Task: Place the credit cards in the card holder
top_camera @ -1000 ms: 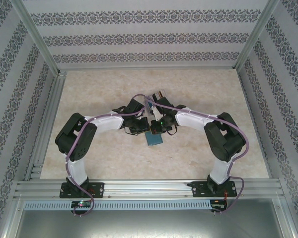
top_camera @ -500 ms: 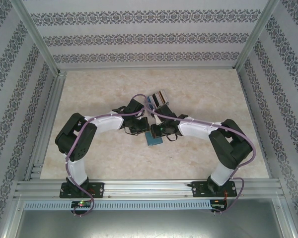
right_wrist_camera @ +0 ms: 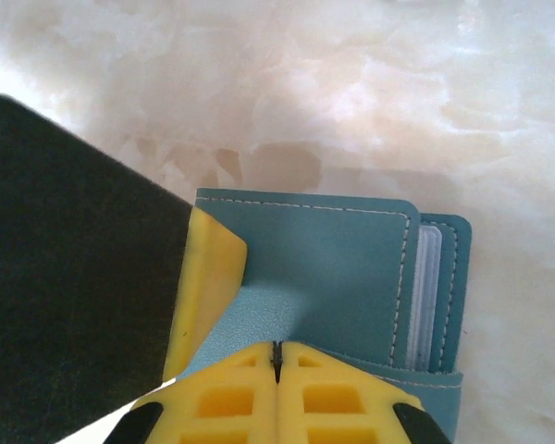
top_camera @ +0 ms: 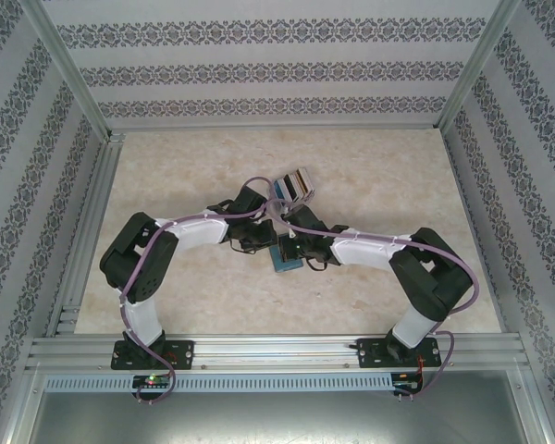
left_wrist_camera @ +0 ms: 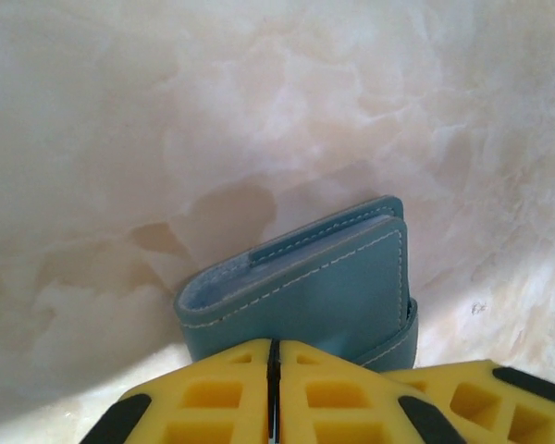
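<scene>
**Two arms meeting at the holder: overhead and wrist views.** We take the teal, white-stitched holder (top_camera: pixel 286 262) as our landmark. It lies flat on the marbled table (top_camera: pixel 166 176), at the spot where both arms converge.

The cards (top_camera: pixel 293 185) form a fanned stack of mixed colours on the table. They sit just beyond the holder's far side, near it but apart from it.

The left gripper (left_wrist_camera: pixel 273 370) reaches the holder from its left. In the left wrist view we see its yellow fingers pressed flat together, with only a thin seam between them. Their tips sit over one edge of the holder, whose rounded fold and stitched cover show just ahead of them.

The right gripper (right_wrist_camera: pixel 276 365) comes in from the holder's right and is likewise clenched, its tips over the cover. One finger (left_wrist_camera: pixel 481 398) of the right gripper shows beside the left gripper's tips. In the right wrist view a left finger (right_wrist_camera: pixel 208 287) lies against the holder's side edge.

In that same view the cover stands slightly off the pale inner sleeves (right_wrist_camera: pixel 429 296), which show along the holder's open edge.

We cannot tell whether either pair of tips pinches a layer of the cover or merely presses on it.
</scene>
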`<action>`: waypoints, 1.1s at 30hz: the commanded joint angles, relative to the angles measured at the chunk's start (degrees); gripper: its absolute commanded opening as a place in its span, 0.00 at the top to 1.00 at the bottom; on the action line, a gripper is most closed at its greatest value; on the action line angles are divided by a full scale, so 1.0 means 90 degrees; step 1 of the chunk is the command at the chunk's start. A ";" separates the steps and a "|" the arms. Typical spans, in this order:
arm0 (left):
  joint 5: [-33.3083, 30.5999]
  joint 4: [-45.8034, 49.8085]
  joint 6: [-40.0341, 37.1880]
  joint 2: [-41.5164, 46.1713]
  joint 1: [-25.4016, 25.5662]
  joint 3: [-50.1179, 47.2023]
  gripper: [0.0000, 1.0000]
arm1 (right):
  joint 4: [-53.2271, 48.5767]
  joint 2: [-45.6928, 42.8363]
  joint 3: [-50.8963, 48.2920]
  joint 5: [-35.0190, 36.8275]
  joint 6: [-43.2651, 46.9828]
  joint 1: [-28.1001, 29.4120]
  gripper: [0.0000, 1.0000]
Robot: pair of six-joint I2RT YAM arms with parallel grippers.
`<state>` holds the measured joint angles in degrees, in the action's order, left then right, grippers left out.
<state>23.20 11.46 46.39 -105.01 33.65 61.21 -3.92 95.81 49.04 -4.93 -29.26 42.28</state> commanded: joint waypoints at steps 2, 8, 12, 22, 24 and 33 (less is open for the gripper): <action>-0.0462 0.0505 -0.0229 0.0320 0.0022 -0.0183 0.82 | -0.1452 0.0503 0.0014 -0.0087 0.0030 0.0161 0.96; -0.0865 0.0944 -0.0509 0.0989 -0.0158 -0.0043 0.66 | -0.1684 0.0135 0.0480 0.0040 0.0153 0.0112 0.88; -0.1346 0.1165 -0.0612 0.1650 -0.0295 -0.0060 0.60 | -0.1794 -0.0245 0.0585 0.0141 0.0199 0.0059 0.78; -0.2633 0.1404 -0.0813 0.3291 -0.0584 -0.0388 0.54 | -0.2159 -0.1556 0.0794 0.0551 0.0593 -0.0316 0.47; -0.2963 0.1498 -0.0880 0.3619 -0.0678 -0.0442 0.53 | -0.2207 -0.1927 0.0830 0.0745 0.0748 -0.0463 0.44; -0.4270 0.1749 -0.1005 0.4932 -0.1443 -0.0917 0.25 | -0.1916 -0.3772 0.0197 0.1848 0.1071 -0.1558 0.24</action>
<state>-8.34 24.73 38.59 -63.51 22.59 54.61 -21.96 65.80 53.54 5.54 -21.10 31.07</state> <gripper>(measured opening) 0.704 0.731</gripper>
